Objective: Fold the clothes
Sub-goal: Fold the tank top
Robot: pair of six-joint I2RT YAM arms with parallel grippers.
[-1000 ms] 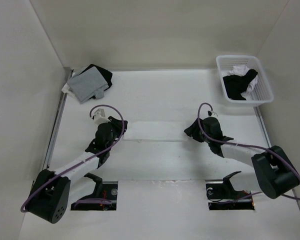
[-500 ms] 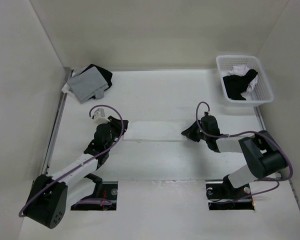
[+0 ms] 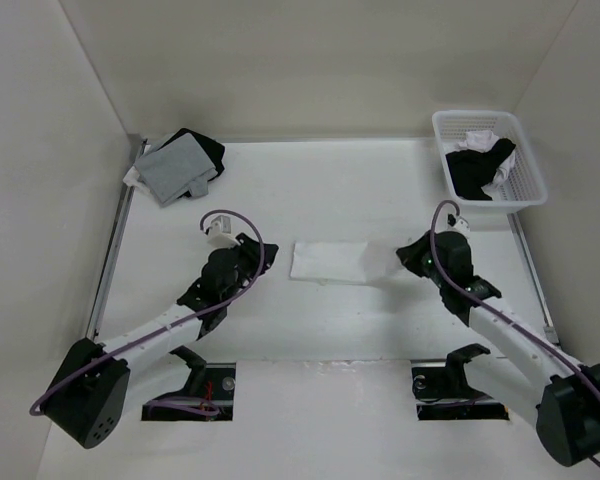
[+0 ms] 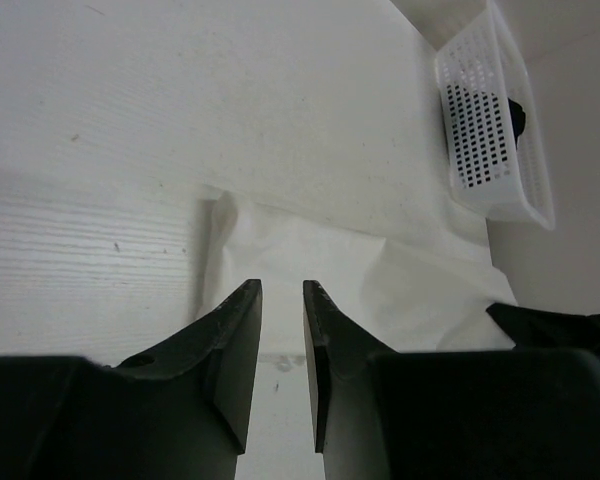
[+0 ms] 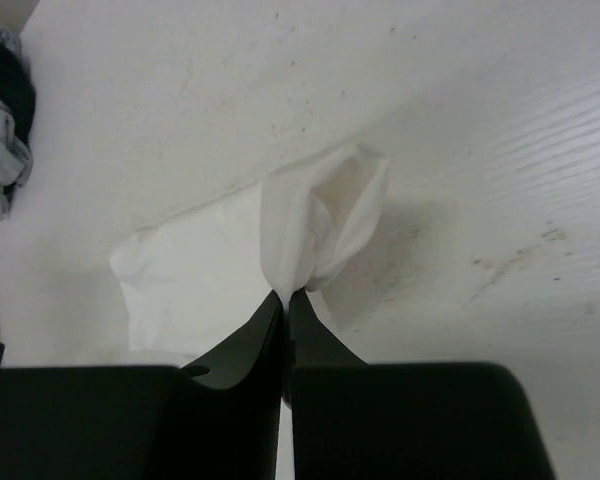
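Note:
The clothes (image 3: 328,261) are one plain white garment, lying as a short folded rectangle in the middle of the table between the two arms. My right gripper (image 3: 402,257) (image 5: 285,293) is shut on the garment's right end, which stands up from the table in a pinched bunch (image 5: 320,215). The rest of the garment (image 5: 195,265) lies flat beyond it. My left gripper (image 3: 260,258) (image 4: 282,290) hangs just off the garment's left edge (image 4: 360,270), open, with only a narrow empty gap between its fingers.
A white plastic basket (image 3: 442,150) (image 4: 490,120) with black and white garments stands at the back right. A grey cloth rectangle (image 3: 175,168) lies on black garments (image 3: 205,148) at the back left. Side walls close in the table.
The garment, earlier a long strip between the grippers, is now a shorter rectangle. My right gripper has shut on its right end and drawn back to the right. The left gripper shifted slightly right.

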